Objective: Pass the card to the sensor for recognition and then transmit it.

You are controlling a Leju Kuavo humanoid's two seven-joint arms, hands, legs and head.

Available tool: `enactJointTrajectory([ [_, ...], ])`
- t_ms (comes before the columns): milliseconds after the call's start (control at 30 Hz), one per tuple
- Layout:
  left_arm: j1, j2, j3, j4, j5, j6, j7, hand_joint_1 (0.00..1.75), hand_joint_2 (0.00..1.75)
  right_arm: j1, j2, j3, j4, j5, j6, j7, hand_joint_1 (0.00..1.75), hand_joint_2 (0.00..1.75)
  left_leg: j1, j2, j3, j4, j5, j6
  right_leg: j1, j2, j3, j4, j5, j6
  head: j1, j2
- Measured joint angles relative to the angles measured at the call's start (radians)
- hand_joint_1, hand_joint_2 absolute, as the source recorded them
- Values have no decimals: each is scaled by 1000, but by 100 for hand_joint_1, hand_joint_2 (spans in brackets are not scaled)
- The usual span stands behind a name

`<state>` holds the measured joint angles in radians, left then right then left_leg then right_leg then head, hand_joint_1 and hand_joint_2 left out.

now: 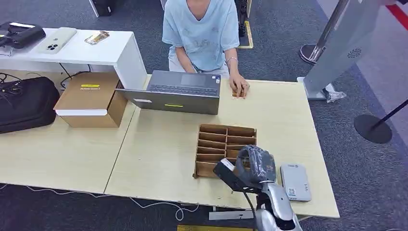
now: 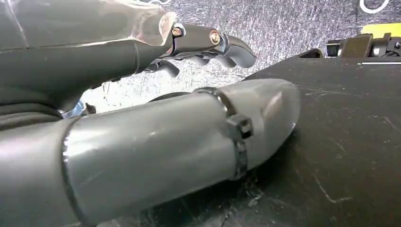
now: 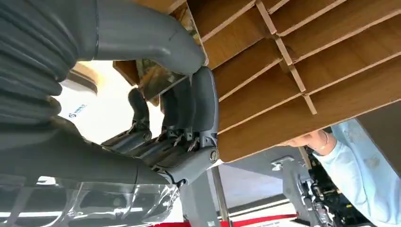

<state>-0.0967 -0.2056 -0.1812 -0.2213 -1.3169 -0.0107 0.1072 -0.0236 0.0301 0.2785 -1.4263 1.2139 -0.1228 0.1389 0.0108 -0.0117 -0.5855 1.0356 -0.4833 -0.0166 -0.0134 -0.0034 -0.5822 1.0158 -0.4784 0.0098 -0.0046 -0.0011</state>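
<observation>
At the near right corner of the wooden divider tray [image 1: 226, 144], right hand [image 1: 255, 163] sits with thumb and fingers [image 3: 198, 113] closing on a card [image 3: 158, 78] standing in a slot. Card reader [image 1: 295, 182] lies flat just right of that hand, long axis near-far. Left hand [image 2: 142, 142] hangs off-table, fingers curled, holding nothing; right does the pass.

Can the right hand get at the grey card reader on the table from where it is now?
Probably yes. The right hand is down at the near right corner of the wooden divider tray, and the grey card reader lies flat just to its right with nothing between them.
</observation>
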Motion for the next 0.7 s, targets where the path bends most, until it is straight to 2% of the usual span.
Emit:
enactJointTrajectory([
  [167, 0, 0, 5, 0, -3, -1, 0, 0, 0, 1, 0, 0, 0, 0, 0, 0, 129, 175, 0, 0, 0, 0, 0, 0, 0, 0, 0, 0, 0, 0, 0, 0],
  [200, 0, 0, 5, 0, -3, -1, 0, 0, 0, 1, 0, 0, 0, 0, 0, 0, 110, 175, 0, 0, 0, 0, 0, 0, 0, 0, 0, 0, 0, 0, 0, 0],
  [267, 0, 0, 5, 0, -3, -1, 0, 0, 0, 4, 0, 0, 0, 0, -1, 1, 110, 175, 0, 0, 0, 0, 0, 0, 0, 0, 0, 0, 0, 0, 0, 0],
  [333, 0, 0, 6, 0, -3, -1, 0, 0, 0, 11, 0, 0, -4, 1, -2, 2, 99, 175, 0, 0, 0, 0, 0, 0, 0, 0, 0, 0, 0, 0, 0, 0],
  [367, 0, 1, 6, 0, -3, -1, 0, 0, 0, 14, 0, 0, -5, 1, -3, 3, 99, 175, 0, 0, 0, 0, 0, 0, 0, 0, 0, 0, 0, 0, 0, 0],
  [400, 0, 1, 6, 0, -3, -1, 0, 0, 0, 16, 0, 0, -7, 1, -3, 3, 91, 175, 0, 0, 0, 0, 0, 0, 0, 0, 0, 0, 0, 0, 0, 0],
  [467, -1, 1, 6, 0, -3, -1, 0, 0, 0, 22, 0, 0, -11, 1, -3, 3, 91, 175, 0, 0, 0, 0, 0, 0, 0, 0, 0, 0, 0, 0, 0, 0],
  [500, -1, 1, 6, 0, -3, -1, 0, 0, 0, 24, 0, 0, -13, 1, -3, 4, 86, 175, 0, 0, 0, 0, 0, 0, 0, 0, 0, 0, 0, 0, 0, 0],
  [700, -1, 1, 6, 0, -6, -3, 0, 0, 0, 32, 0, -3, -26, 2, -4, 7, 86, 175, 0, 0, 0, 0, 0, 0, 0, 0, 0, 0, 0, 0, 0, 0],
])
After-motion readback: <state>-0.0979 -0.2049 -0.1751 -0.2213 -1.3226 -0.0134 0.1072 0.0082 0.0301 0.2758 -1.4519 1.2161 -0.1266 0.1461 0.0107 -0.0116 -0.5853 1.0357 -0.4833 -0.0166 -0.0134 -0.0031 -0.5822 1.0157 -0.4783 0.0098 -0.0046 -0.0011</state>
